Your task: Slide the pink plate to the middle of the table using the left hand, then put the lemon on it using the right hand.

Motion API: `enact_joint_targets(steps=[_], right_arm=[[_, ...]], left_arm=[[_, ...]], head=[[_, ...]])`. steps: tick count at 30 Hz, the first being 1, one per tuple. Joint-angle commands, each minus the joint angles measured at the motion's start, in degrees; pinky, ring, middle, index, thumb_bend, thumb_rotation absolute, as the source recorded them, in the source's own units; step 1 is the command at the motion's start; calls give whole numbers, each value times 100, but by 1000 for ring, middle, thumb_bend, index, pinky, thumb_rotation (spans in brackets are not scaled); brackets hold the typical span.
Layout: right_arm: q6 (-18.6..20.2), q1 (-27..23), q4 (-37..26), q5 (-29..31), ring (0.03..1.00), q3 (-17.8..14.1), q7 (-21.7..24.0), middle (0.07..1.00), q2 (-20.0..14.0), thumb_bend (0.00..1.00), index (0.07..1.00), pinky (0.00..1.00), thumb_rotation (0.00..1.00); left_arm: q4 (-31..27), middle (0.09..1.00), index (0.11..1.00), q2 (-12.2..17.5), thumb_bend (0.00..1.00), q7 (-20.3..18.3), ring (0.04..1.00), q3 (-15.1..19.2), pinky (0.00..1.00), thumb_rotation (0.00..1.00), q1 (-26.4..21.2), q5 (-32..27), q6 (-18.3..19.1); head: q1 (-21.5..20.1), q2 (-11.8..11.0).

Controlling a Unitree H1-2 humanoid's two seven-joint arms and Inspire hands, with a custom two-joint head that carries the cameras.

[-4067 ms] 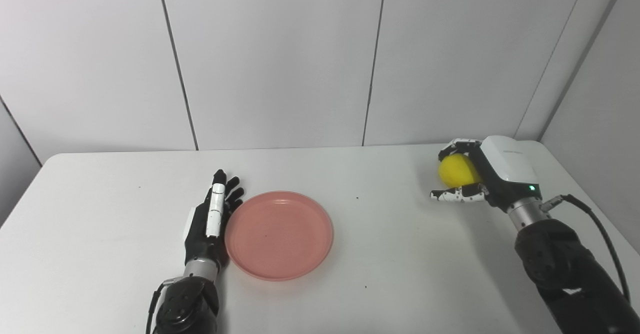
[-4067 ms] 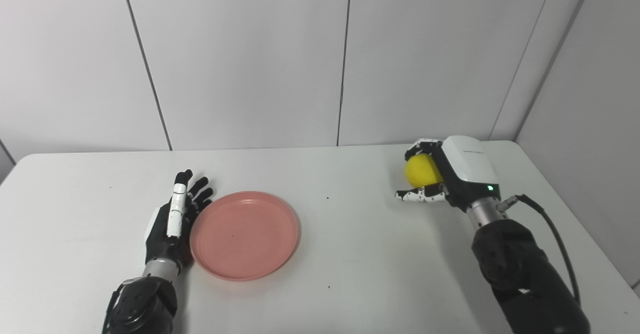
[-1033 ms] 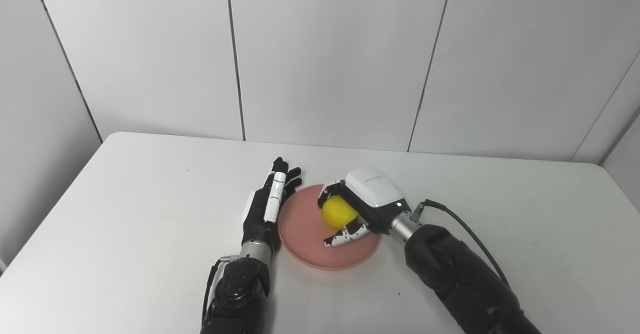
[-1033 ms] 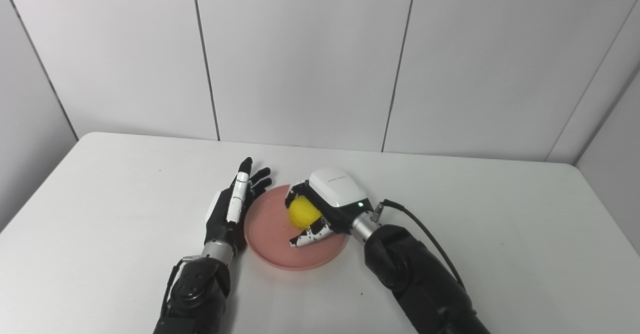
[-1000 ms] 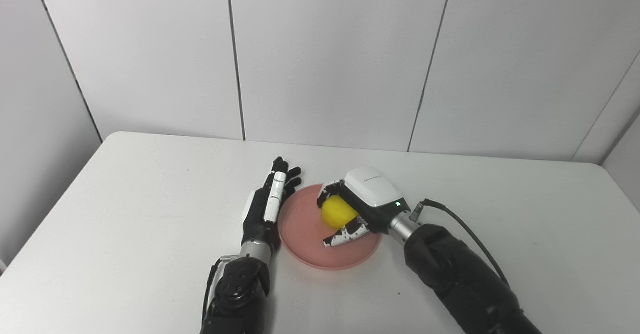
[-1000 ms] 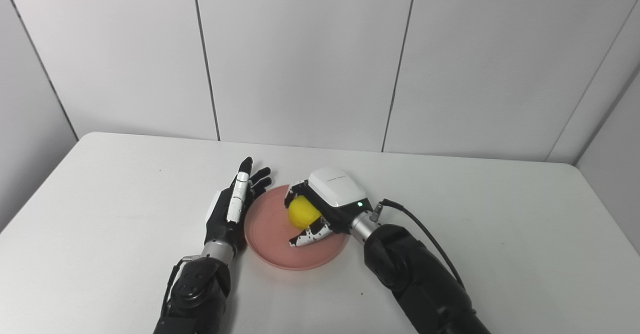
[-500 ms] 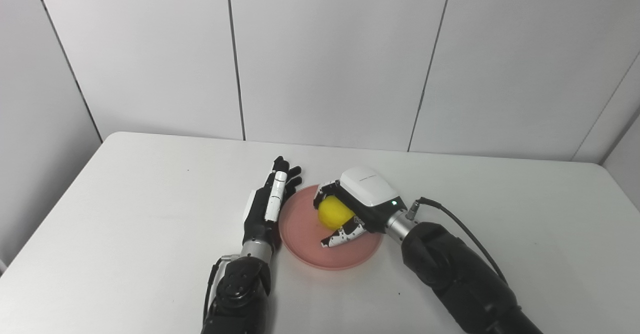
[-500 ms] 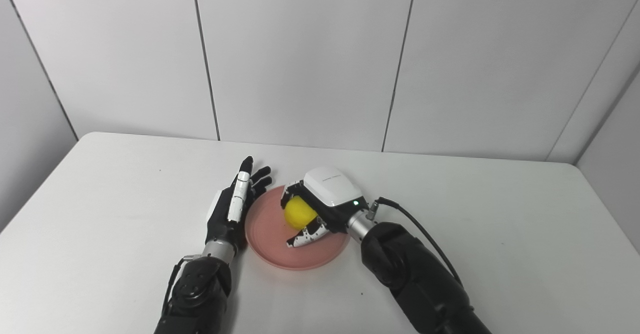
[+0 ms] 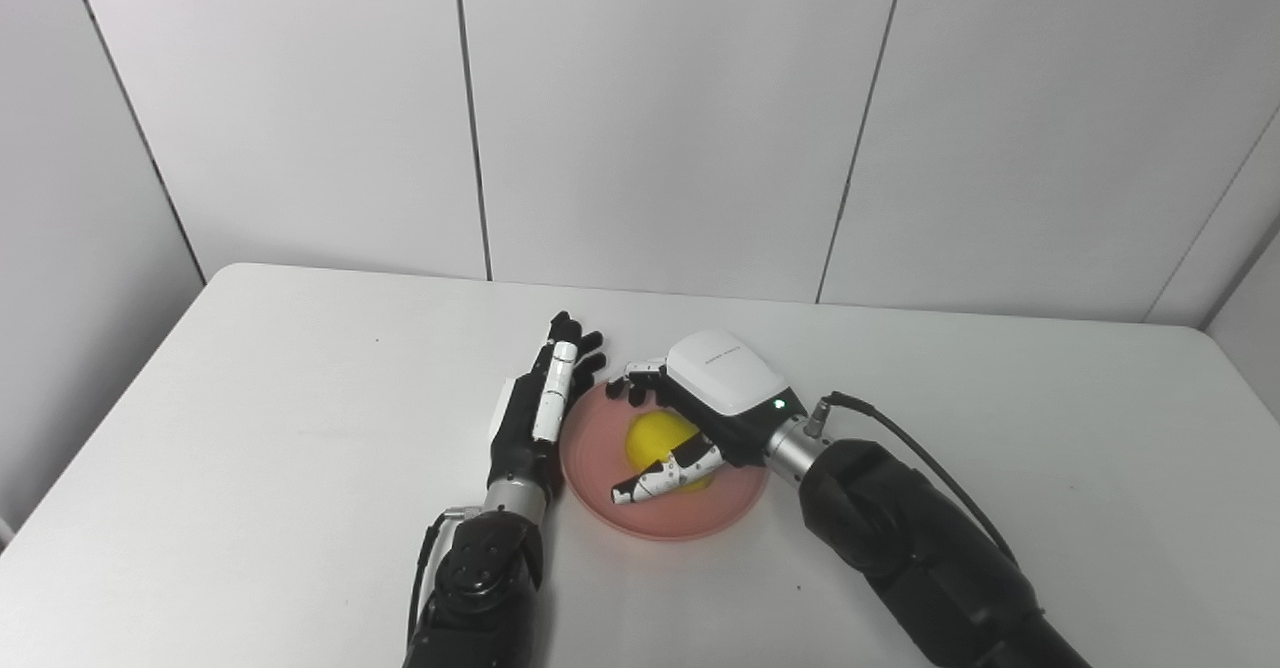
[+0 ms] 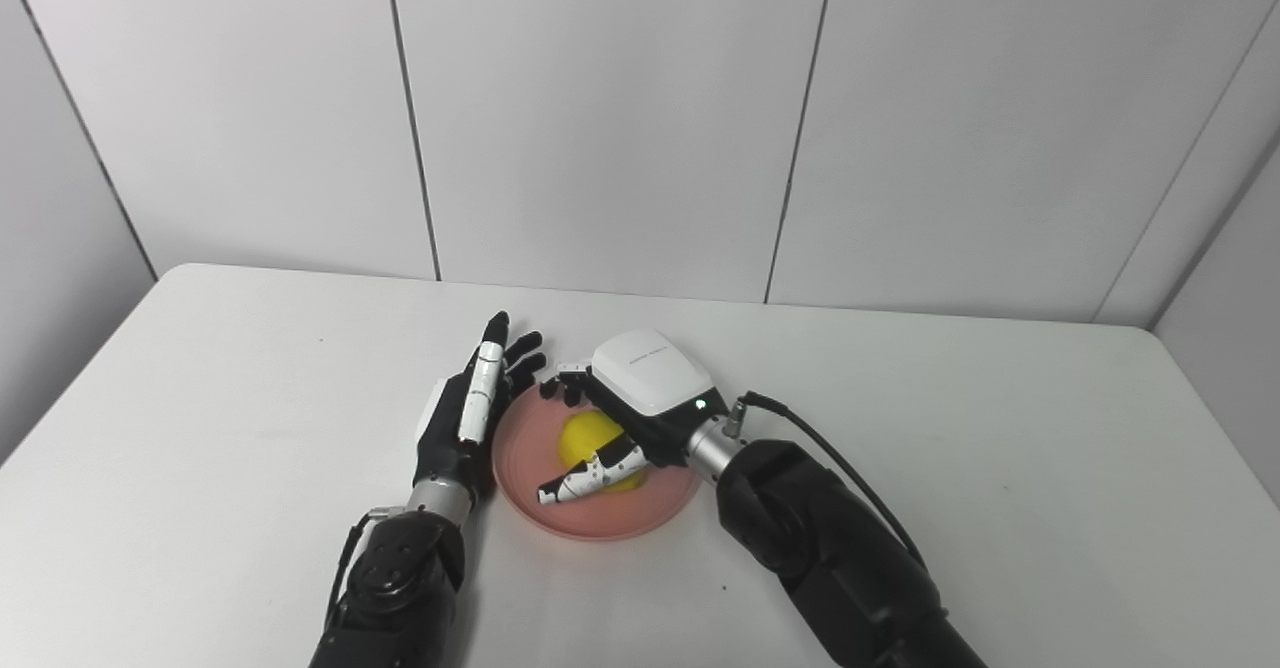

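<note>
Two hands: we see both at the pink plate, which we take as our landmark on the white table.
Pink plate: we find it lying flat on the table, near the middle of it, a little toward the robot's side.
Lemon: we see the yellow fruit lying inside the plate, on its floor, about at the centre; part of it is covered by the thumb that crosses in front.
Right hand: we see it over the far and right part of the plate, its white back upward, fingers spread out past the plate's far rim and the thumb stretched across the near side of the lemon. The fingers are parted and no longer curl round the fruit; we cannot tell whether the thumb touches it.
Left hand: we see it just beside the plate's left rim, set on edge with its fingers straight, fanned a little apart and pointing away from the robot. It grasps nothing; whether its palm touches the rim we cannot tell.
Cable: we see a black lead running from the right wrist, right of the plate.
Wall: we see pale panels standing beyond the plate, behind the table's far edge.
</note>
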Motion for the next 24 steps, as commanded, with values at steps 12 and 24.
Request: enact_joint_targets(steps=[12,24], right_arm=[[-183,-178,45,293,619,-420,-400,673,41,876,692,540,858],[-358,162,290,1105,652,-1075,-1060,705,196,792,695,558,944]], left_arm=[[453,894,1000,-20,706,-27,884,35,965,929,231,-75,292],[427,900,1000,-22,747,-63,883,94,967,923,213,-135,259]], head=[[-30,6],[-47,-3]])
